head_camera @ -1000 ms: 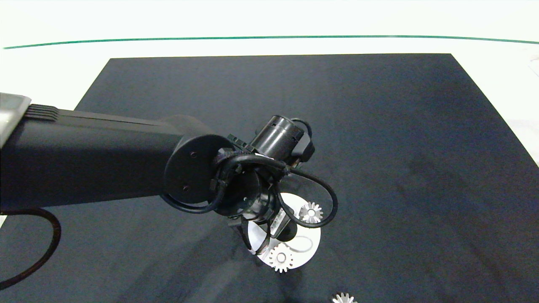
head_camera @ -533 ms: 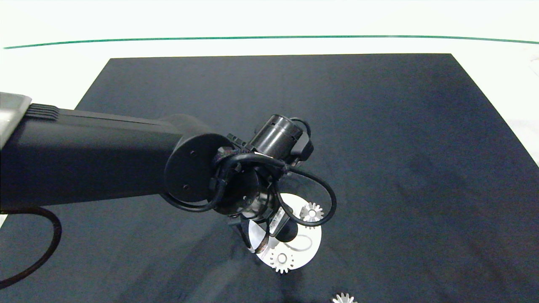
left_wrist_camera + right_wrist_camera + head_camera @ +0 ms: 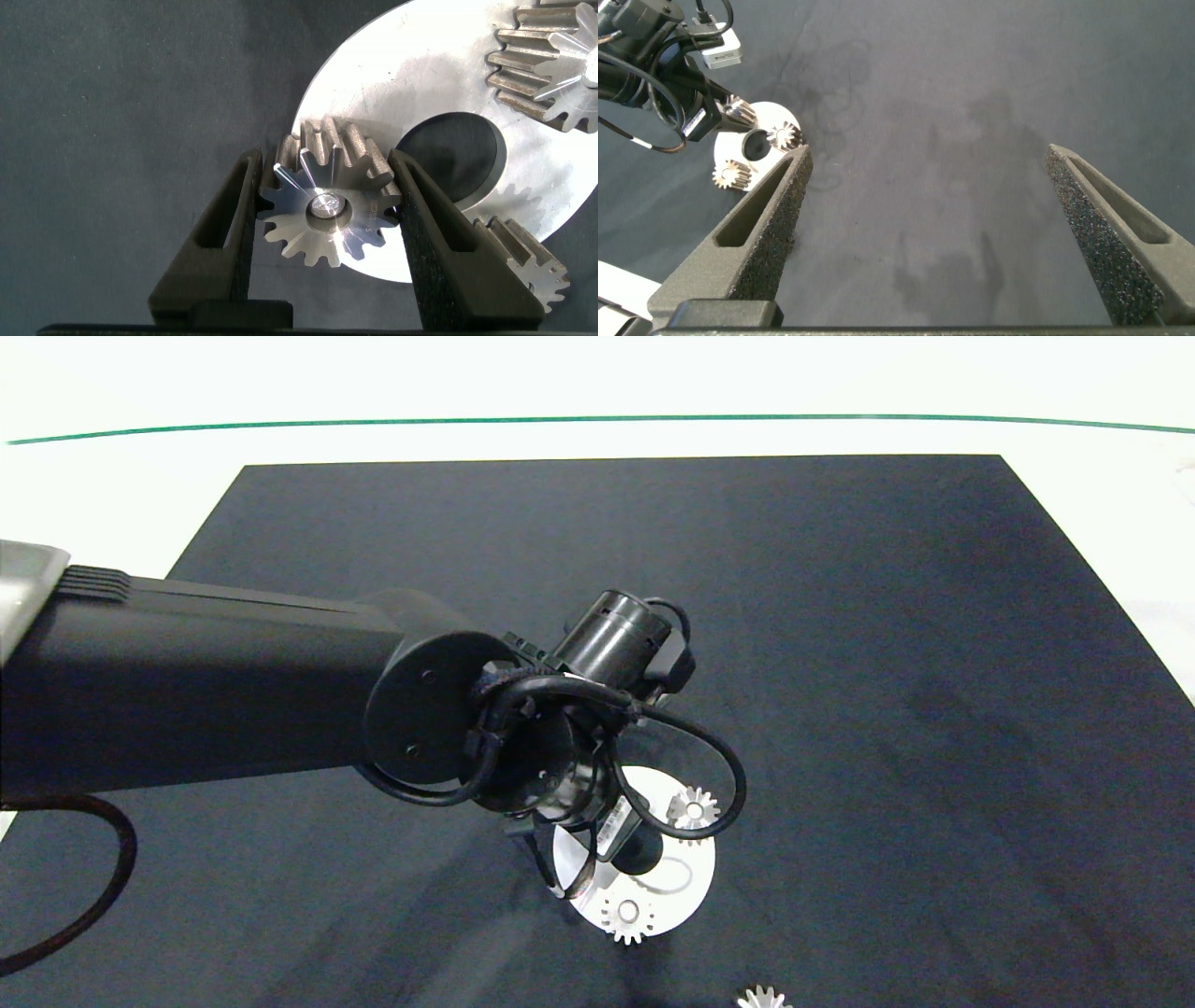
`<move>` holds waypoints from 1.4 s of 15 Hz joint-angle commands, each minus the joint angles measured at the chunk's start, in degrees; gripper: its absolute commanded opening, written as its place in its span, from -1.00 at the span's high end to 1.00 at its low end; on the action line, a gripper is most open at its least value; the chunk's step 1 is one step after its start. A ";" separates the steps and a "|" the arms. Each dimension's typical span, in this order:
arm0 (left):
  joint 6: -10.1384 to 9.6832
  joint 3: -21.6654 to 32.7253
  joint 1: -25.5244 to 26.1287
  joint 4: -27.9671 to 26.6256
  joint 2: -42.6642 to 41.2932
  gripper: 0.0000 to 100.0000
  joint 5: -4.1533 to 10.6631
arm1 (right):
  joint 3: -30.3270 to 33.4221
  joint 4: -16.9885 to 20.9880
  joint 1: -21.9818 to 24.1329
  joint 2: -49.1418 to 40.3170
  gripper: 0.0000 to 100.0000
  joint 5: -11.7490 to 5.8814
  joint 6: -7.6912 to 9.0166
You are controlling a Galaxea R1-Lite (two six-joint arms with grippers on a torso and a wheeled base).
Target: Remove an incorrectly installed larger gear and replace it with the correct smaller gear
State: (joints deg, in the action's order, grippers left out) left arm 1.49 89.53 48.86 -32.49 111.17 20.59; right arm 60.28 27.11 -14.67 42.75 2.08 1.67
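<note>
No writing can be read anywhere here. The only candidate is a small white label [image 3: 611, 831] stuck on the left arm's wrist, just at about ten o'clock from the dark hole in the round silver plate [image 3: 695, 887]; it carries dark marks, but they are too small to make out. The same label [image 3: 721, 58] shows from the right wrist camera, equally illegible.
</note>
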 commanded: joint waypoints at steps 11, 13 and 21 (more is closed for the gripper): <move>0.62 3.46 -0.26 -4.95 -6.05 0.68 0.15 | 0.01 0.05 -0.01 -0.92 -1.00 0.02 0.09; 0.45 3.37 -1.22 -6.54 -7.72 0.68 0.24 | 0.01 0.05 -0.01 -1.00 -1.00 0.02 0.09; -2.89 -6.30 -8.78 -2.93 -14.57 0.68 0.33 | 0.01 0.05 -0.01 -1.00 -1.00 0.02 0.09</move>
State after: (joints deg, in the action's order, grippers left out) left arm -1.37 85.53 41.75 -36.02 98.06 20.78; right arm 60.28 27.00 -14.65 41.78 2.08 1.73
